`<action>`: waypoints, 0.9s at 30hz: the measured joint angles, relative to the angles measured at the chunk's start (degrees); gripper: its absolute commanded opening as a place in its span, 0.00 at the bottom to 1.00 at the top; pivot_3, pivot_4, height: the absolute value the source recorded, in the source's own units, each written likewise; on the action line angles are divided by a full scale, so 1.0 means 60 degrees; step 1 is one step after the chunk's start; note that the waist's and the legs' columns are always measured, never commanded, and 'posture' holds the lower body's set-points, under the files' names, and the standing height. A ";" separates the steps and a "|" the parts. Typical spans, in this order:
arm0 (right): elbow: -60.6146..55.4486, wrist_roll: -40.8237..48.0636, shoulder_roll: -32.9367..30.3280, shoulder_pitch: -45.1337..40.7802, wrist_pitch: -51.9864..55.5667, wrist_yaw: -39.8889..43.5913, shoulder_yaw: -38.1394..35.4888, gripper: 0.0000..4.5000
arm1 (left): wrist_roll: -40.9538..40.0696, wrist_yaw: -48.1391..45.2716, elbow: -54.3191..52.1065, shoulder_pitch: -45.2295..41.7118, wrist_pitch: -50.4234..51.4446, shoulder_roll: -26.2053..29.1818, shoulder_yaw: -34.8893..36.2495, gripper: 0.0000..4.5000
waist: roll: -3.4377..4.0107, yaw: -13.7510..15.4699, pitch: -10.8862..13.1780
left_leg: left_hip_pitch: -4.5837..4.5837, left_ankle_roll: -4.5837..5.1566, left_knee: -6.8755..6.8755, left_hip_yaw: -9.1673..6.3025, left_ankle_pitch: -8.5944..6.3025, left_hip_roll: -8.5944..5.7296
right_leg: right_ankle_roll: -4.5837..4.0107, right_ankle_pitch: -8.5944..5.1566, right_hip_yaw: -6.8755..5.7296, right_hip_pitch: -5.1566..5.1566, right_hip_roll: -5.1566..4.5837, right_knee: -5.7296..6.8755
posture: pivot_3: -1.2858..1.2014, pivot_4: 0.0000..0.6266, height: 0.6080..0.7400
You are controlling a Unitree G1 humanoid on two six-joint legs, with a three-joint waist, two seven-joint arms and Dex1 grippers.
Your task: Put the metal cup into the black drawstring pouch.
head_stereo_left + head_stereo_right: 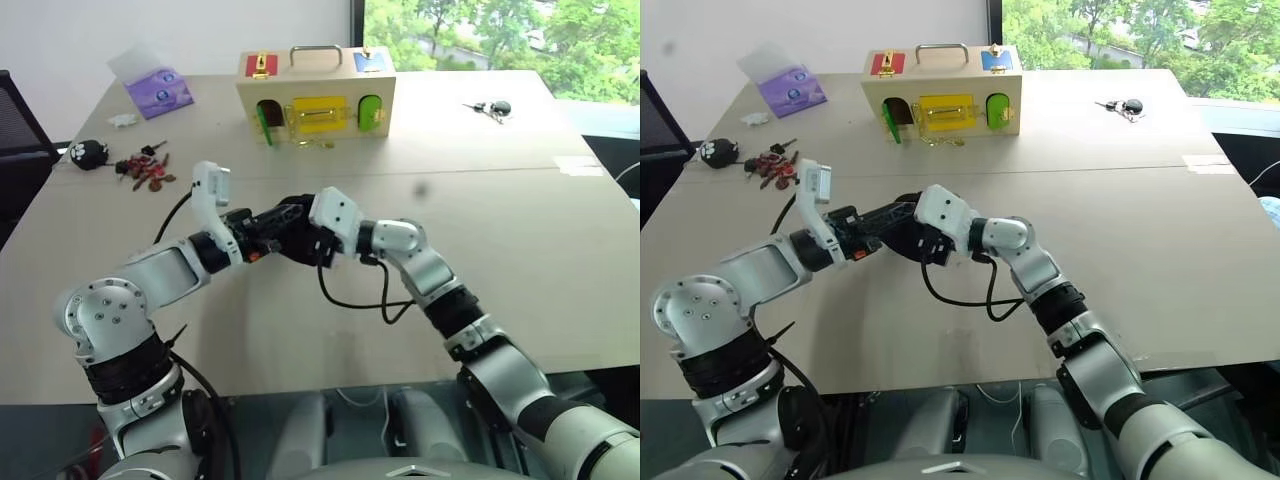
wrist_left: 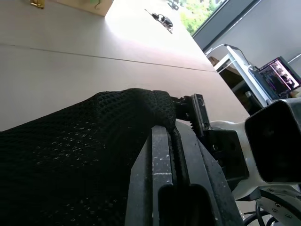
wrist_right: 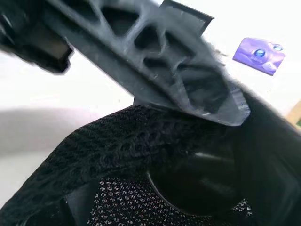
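My left gripper [image 1: 285, 218] is shut on the rim of the black drawstring pouch [image 1: 292, 238] and holds it just above the middle of the table. In the left wrist view the mesh cloth [image 2: 80, 155] is pinched between the two fingers [image 2: 157, 169]. My right gripper [image 1: 314, 248] is at the pouch from the right, its fingers spread apart around the pouch mouth. In the right wrist view a dark round shape [image 3: 197, 183] sits inside the mesh pouch [image 3: 141, 141]; I cannot tell whether it is the metal cup. The metal cup is otherwise hidden.
A wooden box [image 1: 315, 95] with coloured latches stands at the back centre. A purple packet [image 1: 158, 92], a paw-print keychain [image 1: 88, 152] and red keys [image 1: 148, 170] lie at the back left. Black keys [image 1: 490, 108] lie at the back right. A black cable [image 1: 355, 295] loops under my right wrist.
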 measured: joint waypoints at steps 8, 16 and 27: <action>-0.3746 0.1477 -0.1970 0.1020 0.2850 0.1067 -0.0489 0.96 | 0.0895 -0.0750 0.0748 0.0580 -0.1781 0.0955 -0.0453 0.00 | 0.0005 -0.0012 0.0003 | -0.0002 0.0030 -0.0012 -0.0002 -0.0016 0.0001 | -0.0001 -0.0001 -0.0005 -0.0001 -0.0003 -0.0015 | 0.52 0.24 1.00; -0.3643 0.0647 -0.2061 0.0932 0.2682 0.0436 0.0128 0.39 | 0.1279 -0.1107 0.0776 0.0576 -0.2647 0.1130 -0.1204 0.00 | 0.0004 0.0001 0.0003 | -0.0006 0.0039 -0.0017 0.0004 -0.0021 0.0001 | 0.0000 -0.0001 -0.0002 -0.0002 0.0004 -0.0031 | 0.52 0.24 1.00; -0.4444 0.1351 -0.2498 0.0551 0.3189 0.0586 -0.0414 0.62 | 0.1276 -0.1114 0.0685 0.1028 -0.3134 0.1406 -0.1172 0.00 | 0.0005 0.0025 0.0004 | -0.0016 0.0042 -0.0027 -0.0011 -0.0023 0.0005 | 0.0000 -0.0001 -0.0018 -0.0001 -0.0008 -0.0056 | 0.52 0.24 1.00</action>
